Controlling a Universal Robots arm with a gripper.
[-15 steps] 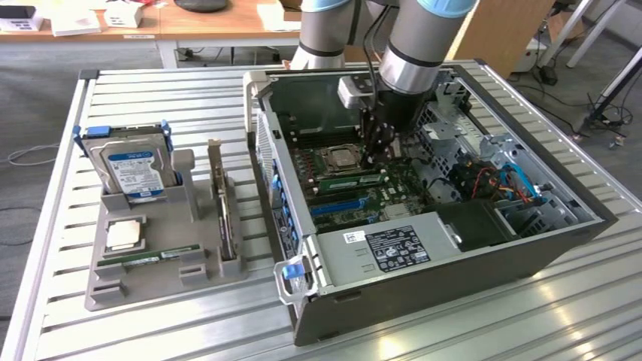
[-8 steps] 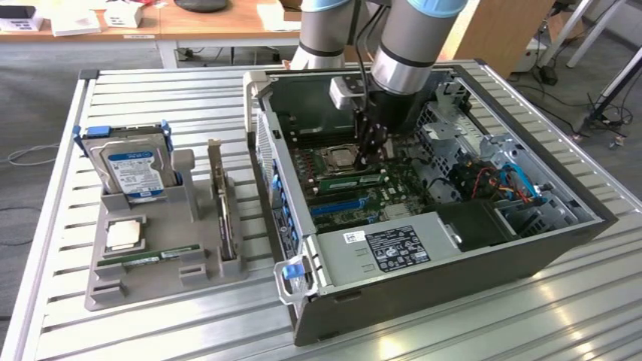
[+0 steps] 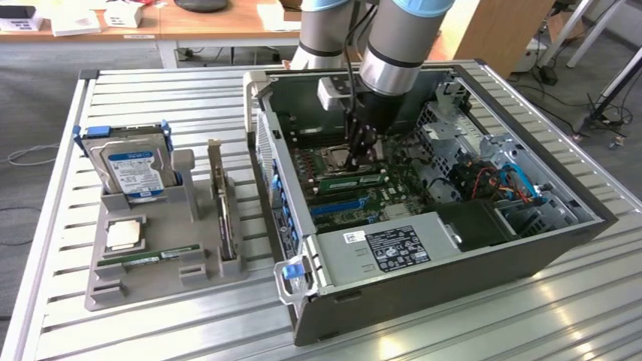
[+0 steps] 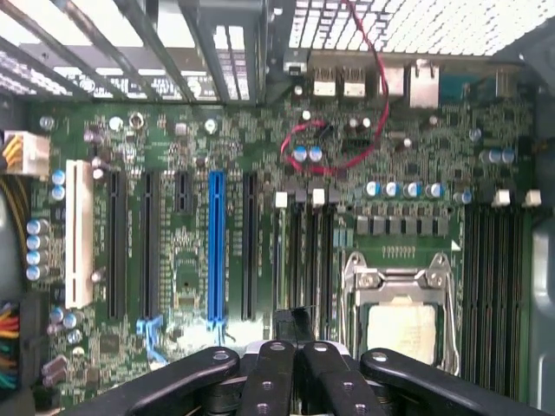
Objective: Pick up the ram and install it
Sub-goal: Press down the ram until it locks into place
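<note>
Right now your gripper sits inside the open dark-grey computer case, upper centre of the exterior view, over the green motherboard. Fingers are pressed together; whether they pinch anything, you can't tell.

A long, narrow green ram stick lies on the board just below the fingertips in the exterior view, beside the silver CPU socket. Contact between tips and stick isn't clear.

In the wrist view, the black finger links meet over the black memory slots, next to the metal-framed socket and well right of the blue expansion slot.

Lower left of the exterior view, the grey parts tray on the slatted metal table holds a silver hard drive with a blue label, a square silver processor chip, another thin green stick lying flat, and an upright dark expansion card.
</note>
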